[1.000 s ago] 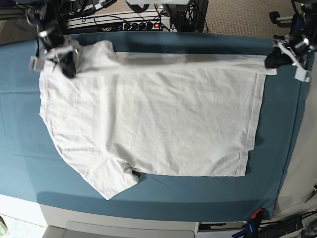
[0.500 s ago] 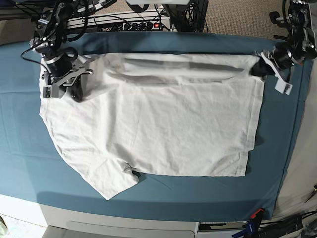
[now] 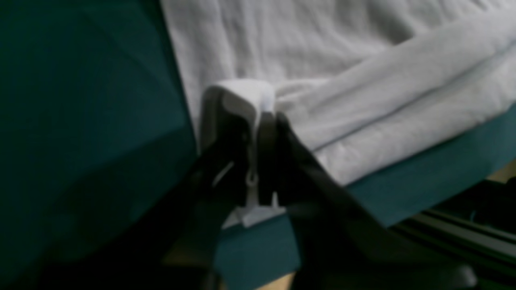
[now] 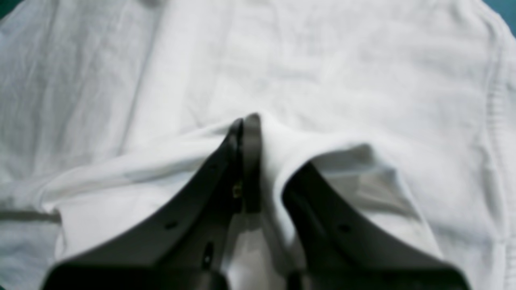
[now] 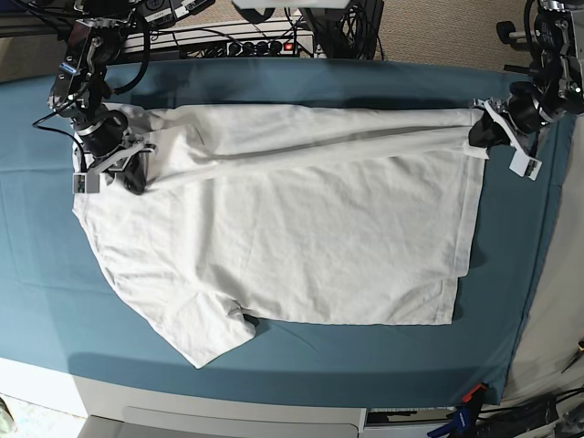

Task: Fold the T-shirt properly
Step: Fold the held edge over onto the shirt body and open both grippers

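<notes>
T-shirt (image 5: 283,219) cloth is pinched in both my grippers. In the right wrist view I see the right gripper (image 4: 246,121) clenched on a raised ridge of white fabric, jaws pressed together with cloth bulging up beside them and over the right-hand finger. In the left wrist view, which is blurred, the left gripper (image 3: 264,117) is clamped on a folded corner of the shirt's edge, with a thick rolled fold running off toward the upper right of that frame. From the base view, the right gripper (image 5: 128,169) sits at the upper left, on the shirt near its shoulder, and the left gripper (image 5: 484,132) at the upper right, at the shirt's far top corner. Between them the top edge is folded over into a long narrow band across the upper part of the frame. The rest of the shirt lies flat and wrinkled across the middle, one sleeve pointing to the lower left, all of it on the teal cloth (image 5: 36,255) covering the table.
</notes>
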### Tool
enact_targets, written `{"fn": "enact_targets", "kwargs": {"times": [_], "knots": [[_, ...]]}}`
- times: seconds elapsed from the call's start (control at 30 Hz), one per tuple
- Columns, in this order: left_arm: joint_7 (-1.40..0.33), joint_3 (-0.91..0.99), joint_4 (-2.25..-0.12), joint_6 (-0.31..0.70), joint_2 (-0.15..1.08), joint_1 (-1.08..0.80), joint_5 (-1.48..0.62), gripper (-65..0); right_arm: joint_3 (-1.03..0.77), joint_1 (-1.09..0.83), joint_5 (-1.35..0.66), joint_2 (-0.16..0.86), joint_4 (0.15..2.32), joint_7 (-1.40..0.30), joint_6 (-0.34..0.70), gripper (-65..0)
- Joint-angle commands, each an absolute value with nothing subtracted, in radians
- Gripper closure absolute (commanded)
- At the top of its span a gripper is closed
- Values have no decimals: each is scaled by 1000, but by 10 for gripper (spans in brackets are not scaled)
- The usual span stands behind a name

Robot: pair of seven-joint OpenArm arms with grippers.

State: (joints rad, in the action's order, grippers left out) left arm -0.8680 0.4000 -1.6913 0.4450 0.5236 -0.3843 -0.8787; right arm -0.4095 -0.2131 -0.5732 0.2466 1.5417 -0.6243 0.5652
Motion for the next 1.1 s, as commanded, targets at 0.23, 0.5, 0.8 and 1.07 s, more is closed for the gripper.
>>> {"fn": "enact_targets", "kwargs": {"times": [0.23,0.5,0.8,1.07], "knots": [[-829,409,-1706,430,546,-333,-859,0,-418,-200,-650,263,1556,-658,598,0],[-821,409,-1706,430,546,-310,-859,0,-418,-200,-650,263,1556,-659,598,0],[-788,409,-1706,430,546,-310,-798,-275,-418,-203,-647,263,1556,-680,598,-231],[-741,409,-1706,426,549,-315,-679,-292,-455,-202,-647,263,1558,-651,598,-233]]}}
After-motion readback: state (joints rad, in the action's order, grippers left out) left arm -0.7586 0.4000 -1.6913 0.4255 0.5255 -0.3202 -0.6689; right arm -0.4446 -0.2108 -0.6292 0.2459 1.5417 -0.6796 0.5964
